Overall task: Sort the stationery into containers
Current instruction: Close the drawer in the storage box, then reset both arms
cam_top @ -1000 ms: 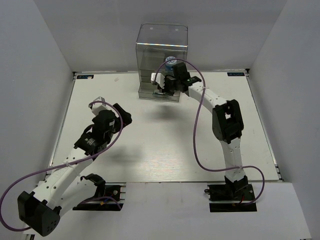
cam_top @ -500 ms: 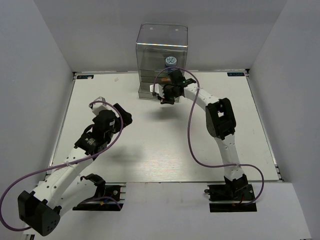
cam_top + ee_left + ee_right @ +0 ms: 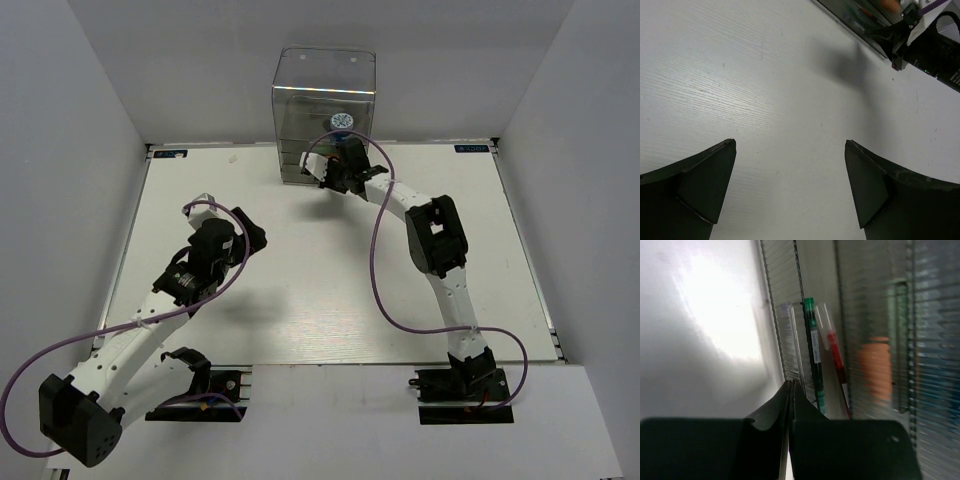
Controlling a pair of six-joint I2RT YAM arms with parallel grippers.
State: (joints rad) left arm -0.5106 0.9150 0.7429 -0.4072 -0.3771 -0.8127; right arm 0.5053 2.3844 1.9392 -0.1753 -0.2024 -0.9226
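Note:
The clear acrylic containers unit [image 3: 322, 95] stands at the table's far middle, with a small blue-white roll [image 3: 342, 122] in its top compartment. My right gripper [image 3: 320, 172] is shut and empty, its tips against the front of the low drawers. In the right wrist view the shut tips [image 3: 791, 385] touch a ribbed drawer front. Behind it lie a green pen [image 3: 813, 355], a red pen [image 3: 836, 360], a clear pen [image 3: 787, 332] and an orange-capped highlighter [image 3: 875, 367]. My left gripper [image 3: 232, 216] hangs open over bare table [image 3: 790, 100], holding nothing.
White walls close in the table on the left, right and back. In the left wrist view the organizer's base [image 3: 855, 12] and the right gripper's black body [image 3: 935, 47] show at the top right. Purple cables loop from both arms.
My right gripper has moved forward against the organizer, and the drawer that stuck out at the bottom has gone partly back in. The left arm has barely shifted.

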